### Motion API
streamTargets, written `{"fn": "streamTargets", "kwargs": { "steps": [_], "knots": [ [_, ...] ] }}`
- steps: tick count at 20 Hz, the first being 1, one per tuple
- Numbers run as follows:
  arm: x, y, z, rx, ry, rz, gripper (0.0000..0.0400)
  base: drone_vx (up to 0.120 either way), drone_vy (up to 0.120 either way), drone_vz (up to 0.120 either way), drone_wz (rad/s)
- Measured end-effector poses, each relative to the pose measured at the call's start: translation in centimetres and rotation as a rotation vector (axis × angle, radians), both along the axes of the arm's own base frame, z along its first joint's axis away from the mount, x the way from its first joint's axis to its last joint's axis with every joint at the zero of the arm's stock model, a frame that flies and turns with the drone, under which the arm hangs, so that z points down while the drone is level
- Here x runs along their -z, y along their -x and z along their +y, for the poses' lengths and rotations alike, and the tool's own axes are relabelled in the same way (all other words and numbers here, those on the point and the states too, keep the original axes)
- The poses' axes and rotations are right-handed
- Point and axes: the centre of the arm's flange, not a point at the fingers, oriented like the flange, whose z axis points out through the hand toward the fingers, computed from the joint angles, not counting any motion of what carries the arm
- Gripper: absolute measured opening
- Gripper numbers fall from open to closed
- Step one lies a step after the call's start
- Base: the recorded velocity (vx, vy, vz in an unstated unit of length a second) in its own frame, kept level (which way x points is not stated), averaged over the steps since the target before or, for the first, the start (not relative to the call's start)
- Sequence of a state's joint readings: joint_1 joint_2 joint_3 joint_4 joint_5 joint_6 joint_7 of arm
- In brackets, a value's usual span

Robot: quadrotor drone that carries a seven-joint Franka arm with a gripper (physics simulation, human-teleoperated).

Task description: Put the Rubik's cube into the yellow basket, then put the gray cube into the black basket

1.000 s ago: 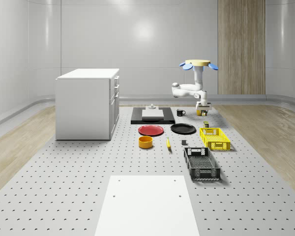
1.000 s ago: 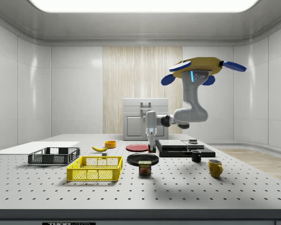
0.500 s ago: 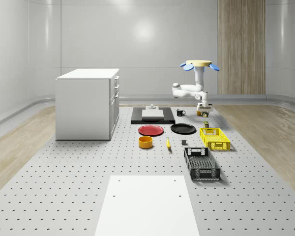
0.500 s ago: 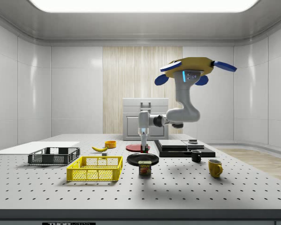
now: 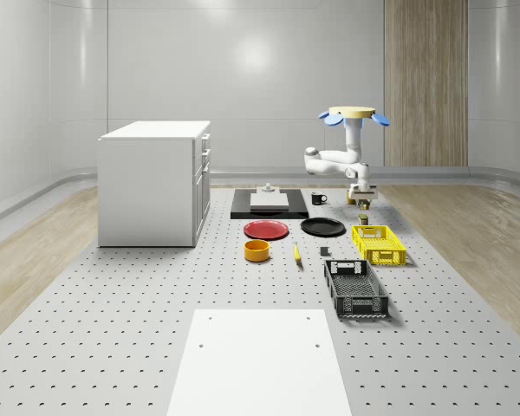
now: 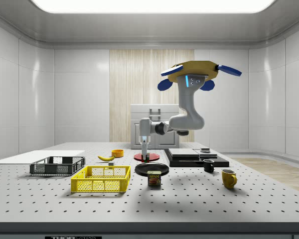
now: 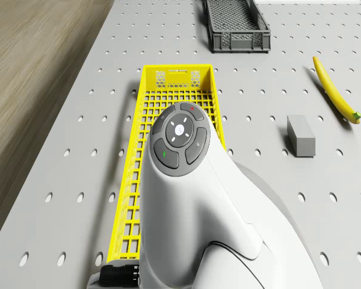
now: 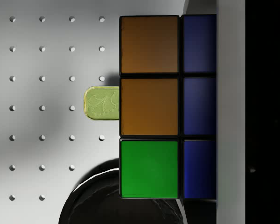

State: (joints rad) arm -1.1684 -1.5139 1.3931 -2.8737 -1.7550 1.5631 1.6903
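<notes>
Gripping the Rubik's cube point(image 8: 151, 107), the gripper point(image 6: 144, 155) hangs well above the table point(image 5: 113, 312), beside the black plate point(image 6: 151, 168) and roughly over the Spam can point(image 6: 154, 178). In the wrist view the cube sits right against the camera, orange and green squares toward us, with the can's pale green lid point(image 8: 101, 103) and the plate's dark rim beneath it. Compared with a second ago, the drone point(image 6: 195, 73) has slid toward the side view's left and the arm has carried the cube from beside the black platform point(image 6: 195, 158) to roughly over the Spam can, nearer the yellow basket point(image 6: 102, 179). The drone hovers above the table's far end, beyond the yellow basket. In the drone view the basket point(image 7: 175, 108) lies partly hidden behind the arm, the gray cube point(image 7: 301, 135) rests on the table beside it, and the black basket point(image 7: 236, 24) and banana point(image 7: 334, 90) lie beyond, all unmoved.
</notes>
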Motion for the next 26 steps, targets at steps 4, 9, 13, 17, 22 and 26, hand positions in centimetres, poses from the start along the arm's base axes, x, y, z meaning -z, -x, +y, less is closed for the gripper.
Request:
{"fn": "streamTargets", "kwargs": {
  "steps": [4,9,13,17,22,26],
  "knots": [
    [0.0,0.0,0.0,0.0,0.0,0.0,0.0325,0.12,0.0,0.0,0.0],
    [0.0,0.0,0.0,0.0,0.0,0.0,0.0325,0.12,0.0,0.0,0.0],
    [0.0,0.0,0.0,0.0,0.0,0.0,0.0325,0.12,0.0,0.0,0.0],
    [0.0,0.0,0.0,0.0,0.0,0.0,0.0325,0.12,0.0,0.0,0.0],
    [0.0,0.0,0.0,0.0,0.0,0.0,0.0325,0.12,0.0,0.0,0.0],
    [0.0,0.0,0.0,0.0,0.0,0.0,0.0325,0.12,0.0,0.0,0.0]
  ]
}}
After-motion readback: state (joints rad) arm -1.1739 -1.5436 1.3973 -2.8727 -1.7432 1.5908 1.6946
